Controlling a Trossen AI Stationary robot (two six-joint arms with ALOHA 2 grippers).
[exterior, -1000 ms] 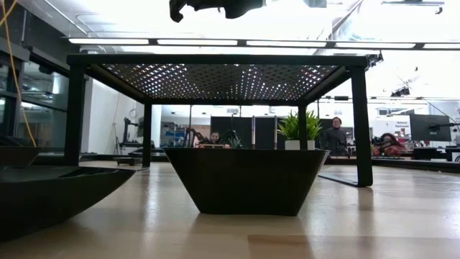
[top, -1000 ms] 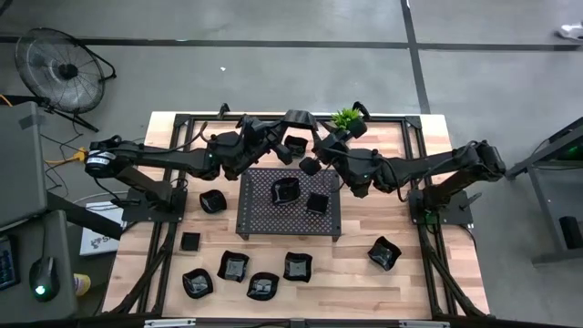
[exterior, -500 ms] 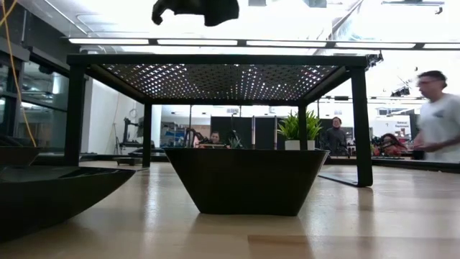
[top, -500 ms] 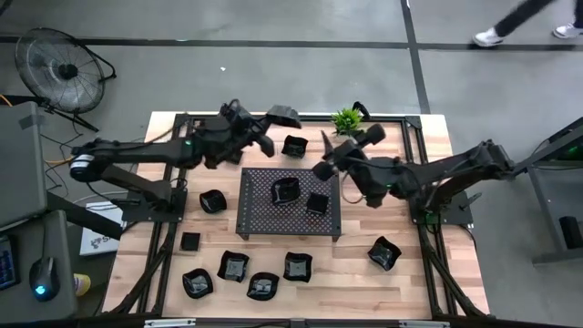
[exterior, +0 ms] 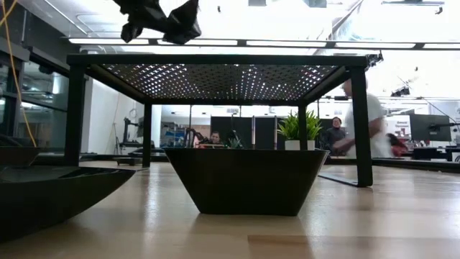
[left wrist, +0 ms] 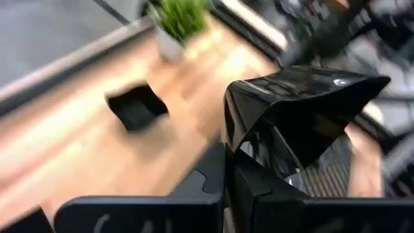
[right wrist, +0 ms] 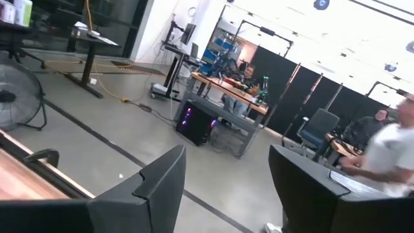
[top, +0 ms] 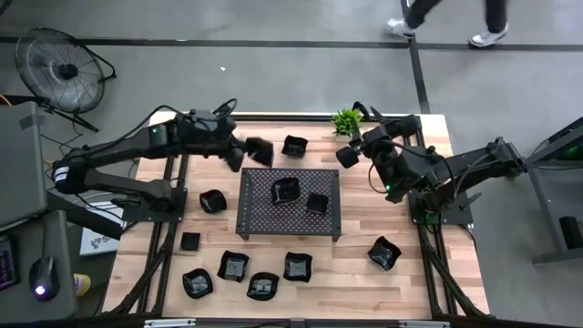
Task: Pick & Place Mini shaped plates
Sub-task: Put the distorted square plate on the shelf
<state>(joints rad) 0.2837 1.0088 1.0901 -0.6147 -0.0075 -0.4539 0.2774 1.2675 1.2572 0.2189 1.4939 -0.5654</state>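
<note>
The mini shaped plates are small glossy black dishes. Two of them (top: 286,190) (top: 317,203) lie on the raised perforated tray (top: 260,219). One plate (top: 294,145) sits on the table behind the tray, and several lie near the front edge (top: 233,266). My left gripper (top: 244,150) hovers off the tray's far left corner, shut on one plate (top: 260,152); the low view shows that plate (exterior: 180,21) high above the tray. My right gripper (top: 350,151) stands open in the air beyond the tray's far right corner, and nothing is between its fingers (right wrist: 162,188). My left gripper pinches the plate's rim (left wrist: 242,139) between its two fingers (left wrist: 213,184). They come from the table's left side and slant a little downward. The plate (left wrist: 304,103) is lifted clear of table and tray, and it sticks out beyond the fingertips, tilted.
A small green plant (top: 346,118) stands at the far edge, close to my right gripper. The tray stands on legs (exterior: 361,129), and a plate (exterior: 246,180) lies in front of it. A lone plate (top: 383,252) sits at the front right. People move in the room behind.
My left gripper has carried the plate from above the far middle of the table toward its left edge, turning and tipping downward as it went. My right gripper has drawn back toward the right edge and risen.
</note>
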